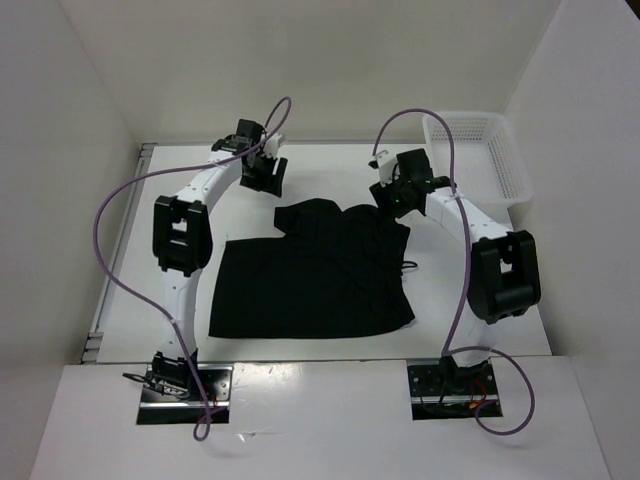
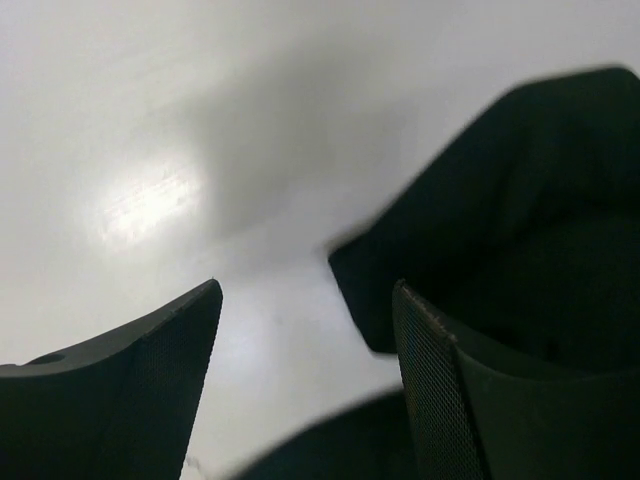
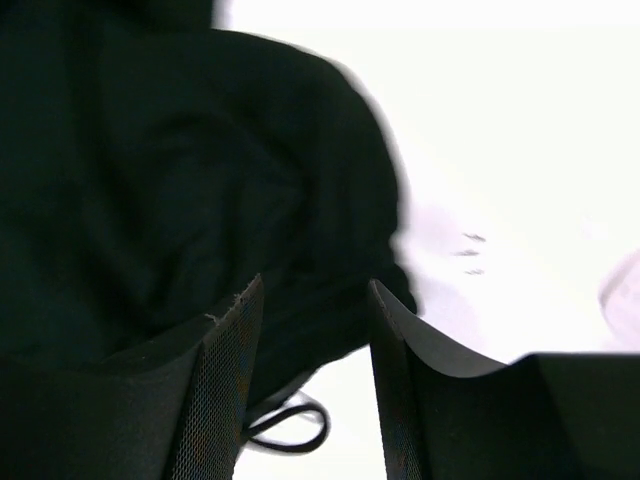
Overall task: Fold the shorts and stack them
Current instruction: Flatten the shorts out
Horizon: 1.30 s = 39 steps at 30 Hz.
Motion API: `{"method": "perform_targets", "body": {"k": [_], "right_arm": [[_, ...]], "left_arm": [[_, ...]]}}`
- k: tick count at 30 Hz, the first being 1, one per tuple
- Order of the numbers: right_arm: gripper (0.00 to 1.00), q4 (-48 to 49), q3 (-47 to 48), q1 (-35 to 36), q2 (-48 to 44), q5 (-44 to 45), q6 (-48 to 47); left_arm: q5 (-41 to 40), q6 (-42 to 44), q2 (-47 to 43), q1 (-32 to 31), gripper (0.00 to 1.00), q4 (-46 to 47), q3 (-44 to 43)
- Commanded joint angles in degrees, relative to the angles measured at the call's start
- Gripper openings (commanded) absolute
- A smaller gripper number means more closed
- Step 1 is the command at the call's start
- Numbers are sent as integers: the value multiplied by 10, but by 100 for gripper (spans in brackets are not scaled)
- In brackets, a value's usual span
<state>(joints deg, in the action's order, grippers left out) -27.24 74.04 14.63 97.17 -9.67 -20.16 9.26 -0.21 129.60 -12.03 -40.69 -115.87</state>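
We see the left arm (image 1: 185,235) reaching fwd w/ the left fingers (image 2: 150,380) spread over bare desk (image 1: 450,300), just beside the far-left corner of the shorts (image 1: 310,275), gripping nothing. The right arm (image 1: 500,270) hangs its right fingers (image 3: 215,380), also spread, over the far-right corner, drawstring (image 3: 295,425) below. We count 1 basket (image 1: 510,170) at the far right and 1 pair of shorts mid-desk, far edge rumpled.

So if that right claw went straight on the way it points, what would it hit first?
Most likely the shorts: black fabric lies straight ahead of the open right gripper, though depth is unclear.
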Motion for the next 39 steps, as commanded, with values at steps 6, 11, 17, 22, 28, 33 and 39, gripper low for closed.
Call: {"method": "perform_targets", "body": {"k": [6, 11, 17, 22, 28, 33, 39], "right_arm": [[55, 81, 8, -26, 51, 69, 40], [61, 88, 8, -31, 82, 75, 35], [61, 80, -4, -36, 95, 64, 19], [81, 72, -55, -36, 95, 71, -7], [37, 72, -75, -36, 106, 71, -34], [2, 85, -58, -36, 111, 66, -34], [0, 77, 22, -17, 111, 72, -57]], "left_arm": [[7, 2, 106, -23, 77, -24, -108], [66, 2, 90, -36, 74, -53, -50], [96, 2, 64, -36, 62, -53, 23], [103, 2, 70, -36, 28, -53, 28], [83, 2, 59, -22, 0, -35, 28], [5, 2, -4, 72, 0, 16, 17], [-25, 2, -106, 125, 13, 40, 100]]}}
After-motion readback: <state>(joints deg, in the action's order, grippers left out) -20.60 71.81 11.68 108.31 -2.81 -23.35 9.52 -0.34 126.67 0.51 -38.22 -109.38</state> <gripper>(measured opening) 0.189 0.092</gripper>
